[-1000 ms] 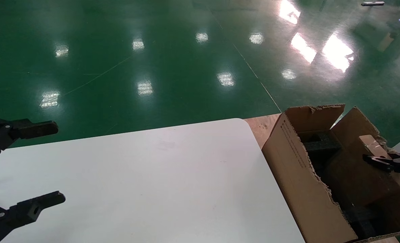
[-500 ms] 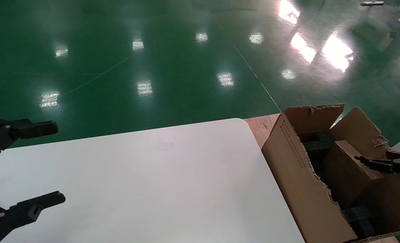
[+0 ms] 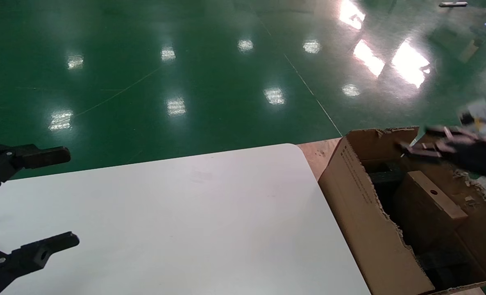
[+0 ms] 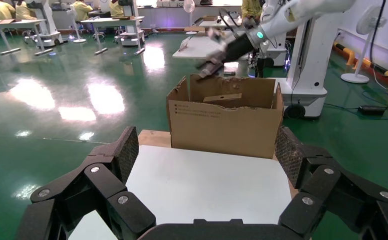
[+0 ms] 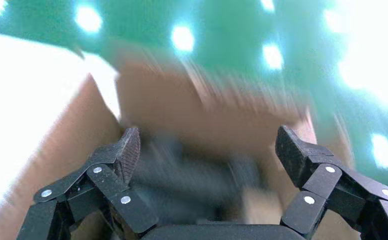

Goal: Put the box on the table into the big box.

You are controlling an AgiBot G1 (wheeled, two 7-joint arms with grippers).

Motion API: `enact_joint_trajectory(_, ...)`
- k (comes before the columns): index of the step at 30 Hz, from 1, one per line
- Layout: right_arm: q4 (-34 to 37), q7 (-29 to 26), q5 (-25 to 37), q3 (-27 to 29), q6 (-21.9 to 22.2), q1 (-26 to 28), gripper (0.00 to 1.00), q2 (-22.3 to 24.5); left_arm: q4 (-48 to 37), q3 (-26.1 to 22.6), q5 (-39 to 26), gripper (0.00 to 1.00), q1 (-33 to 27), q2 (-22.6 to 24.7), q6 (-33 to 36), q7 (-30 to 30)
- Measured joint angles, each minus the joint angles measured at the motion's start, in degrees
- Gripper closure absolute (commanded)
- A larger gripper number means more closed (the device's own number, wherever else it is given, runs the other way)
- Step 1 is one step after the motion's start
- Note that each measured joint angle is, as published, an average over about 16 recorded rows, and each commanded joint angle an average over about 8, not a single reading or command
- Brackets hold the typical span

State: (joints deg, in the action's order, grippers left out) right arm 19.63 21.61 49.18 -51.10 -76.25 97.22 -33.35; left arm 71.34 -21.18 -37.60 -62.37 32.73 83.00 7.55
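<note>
The small brown box [image 3: 429,203] with a round hole lies tilted inside the big box [image 3: 362,213], on black foam; its top edge also shows in the left wrist view [image 4: 223,97]. The big box [image 4: 222,125] stands off the right end of the white table [image 3: 177,221]. My right gripper [image 3: 421,145] is open and empty, raised above the big box's far rim, blurred by motion; its own view looks down into the big box [image 5: 146,105]. My left gripper [image 3: 56,198] is open and empty over the table's left end, and its wrist view shows its fingers [image 4: 126,152] wide apart.
A wooden board [image 3: 319,155] shows under the big box beside the table's far right corner. Glossy green floor [image 3: 185,73] lies beyond the table. The left wrist view shows the robot's white body [image 4: 312,55] behind the carton, with other tables and people far off.
My right gripper let go of the small box, which settled lower into the big box. The gripper then rose up and back above the carton's far rim. The left arm has not moved.
</note>
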Motion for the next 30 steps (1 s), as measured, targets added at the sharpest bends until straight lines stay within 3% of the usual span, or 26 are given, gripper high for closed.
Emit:
enact_joint_trajectory(6,-3.33,2.74,-1.99,1.57,-7.31,3.89,0.00,-2.40,0.00,0.00,0.00,0.00,0.00,0.00,0.00,0.00)
enact_joint_trajectory(12,-5.67,4.93,-2.48,1.92,-11.66,7.34,0.00,-5.36,-0.01,0.00,0.00,0.00,0.00,0.00,-0.01,0.00)
enact_joint_trajectory(22,-7.54,7.44,-2.12,1.46,-13.20,9.96,0.00,-7.90,-0.02,0.00,0.00,0.00,0.01,-0.01,-0.02,0.00)
enact_joint_trajectory(30,-10.38,5.88,-2.23,2.61,-12.85,8.19,0.00,-7.47,-0.02,0.00,0.00,0.00,0.01,-0.01,-0.02,0.00)
